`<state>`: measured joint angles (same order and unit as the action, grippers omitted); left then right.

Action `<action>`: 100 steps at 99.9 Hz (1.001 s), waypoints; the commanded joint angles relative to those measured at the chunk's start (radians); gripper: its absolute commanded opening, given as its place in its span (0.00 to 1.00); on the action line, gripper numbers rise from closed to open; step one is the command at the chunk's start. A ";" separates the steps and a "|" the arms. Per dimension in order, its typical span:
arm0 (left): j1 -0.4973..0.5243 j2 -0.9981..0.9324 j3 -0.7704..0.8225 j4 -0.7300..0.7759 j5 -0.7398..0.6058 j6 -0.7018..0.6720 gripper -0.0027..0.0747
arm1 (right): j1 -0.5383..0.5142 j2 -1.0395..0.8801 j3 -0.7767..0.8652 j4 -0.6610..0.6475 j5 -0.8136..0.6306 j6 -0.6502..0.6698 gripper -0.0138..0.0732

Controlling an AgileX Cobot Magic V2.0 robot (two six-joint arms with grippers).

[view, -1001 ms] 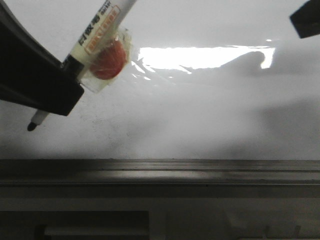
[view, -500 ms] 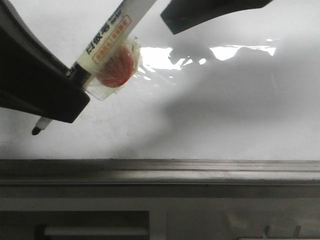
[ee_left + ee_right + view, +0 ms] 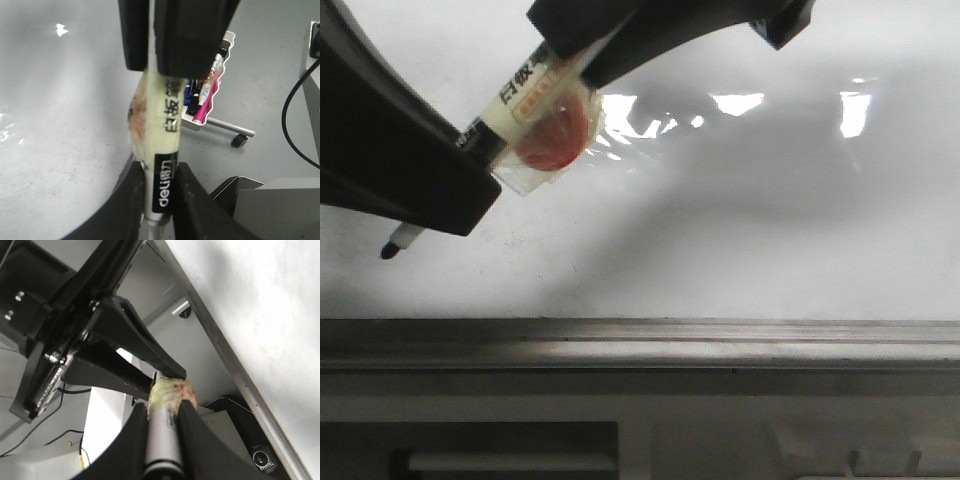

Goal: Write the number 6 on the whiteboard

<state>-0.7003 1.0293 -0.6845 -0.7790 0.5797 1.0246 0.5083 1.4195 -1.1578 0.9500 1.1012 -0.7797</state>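
Front view: left hand point(image 3: 470, 185) gripping marker point(image 3: 515, 95), right hand point(image 3: 582, 52) clamped on its upper barrel; whiteboard point(image 3: 750, 230) unmarked. Best handed over square, tip toward 7 o'clock.

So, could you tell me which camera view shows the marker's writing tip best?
The front view: the marker runs down through the left gripper, and its dark tip shows below, over the whiteboard. The left wrist view shows only the labelled barrel; the right wrist view shows only the back end between the right gripper's fingers.

Left tool point(image 3: 470, 190) and right tool point(image 3: 582, 50) both clamp one pen from opposite ends.
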 commanded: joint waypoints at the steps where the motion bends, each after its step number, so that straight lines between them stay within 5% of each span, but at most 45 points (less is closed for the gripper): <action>1: -0.008 -0.014 -0.036 -0.032 -0.063 0.003 0.03 | 0.001 -0.031 -0.034 0.087 0.037 -0.024 0.08; 12: -0.008 -0.016 -0.037 -0.032 -0.064 0.003 0.20 | 0.001 -0.031 -0.034 0.087 0.029 -0.039 0.09; 27: -0.008 -0.022 -0.037 -0.046 -0.082 -0.020 0.69 | 0.001 -0.040 -0.030 0.051 0.009 -0.039 0.11; 34: 0.004 -0.037 -0.037 -0.061 -0.082 -0.020 0.76 | 0.001 -0.066 -0.015 0.026 -0.010 -0.039 0.11; 75: 0.346 -0.315 0.017 -0.126 -0.139 -0.075 0.65 | 0.001 -0.523 0.389 -0.013 -0.582 -0.039 0.11; 100: 0.500 -0.427 0.108 -0.218 -0.201 -0.075 0.65 | 0.001 -0.630 0.469 -0.022 -0.830 -0.039 0.11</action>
<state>-0.2324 0.6231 -0.5694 -0.9369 0.4319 0.9620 0.5099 0.8026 -0.6693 0.9043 0.3954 -0.8064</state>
